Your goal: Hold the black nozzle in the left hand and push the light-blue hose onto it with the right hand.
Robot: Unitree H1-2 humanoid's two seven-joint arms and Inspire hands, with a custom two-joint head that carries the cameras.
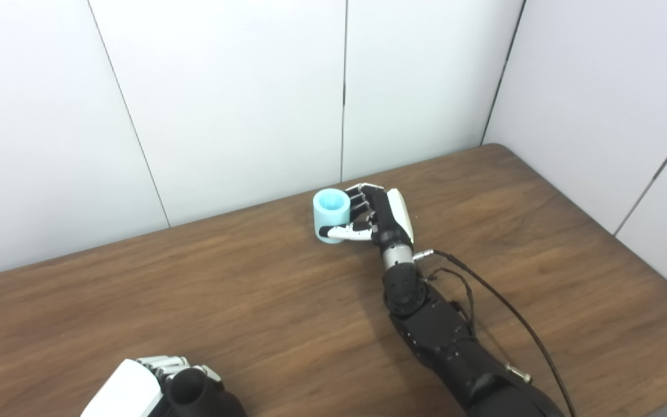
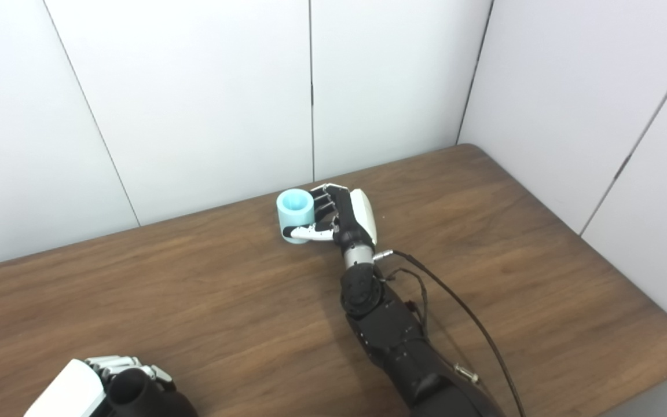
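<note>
- Hose [image 1: 330, 213] first: the light-blue hose piece stands upright on the table [image 1: 542, 231], near the far wall, open end up, with the right hand [image 1: 381, 217] wrapped around it.
- Fingers [image 1: 358, 197] curl behind the hose and the thumb crosses its front low down, so it looks pinched, though I can't tell how firmly.
- Well back from that hand, at the near edge, the left hand [image 1: 154, 385] is closed around the black nozzle [image 1: 191, 389], its open mouth showing.
- My advice: firm up the grip before lifting, and keep the thumb clear of the rim.
- Line up hose bore with nozzle mouth squarely, then push straight; a tilted approach would likely jam.
</note>
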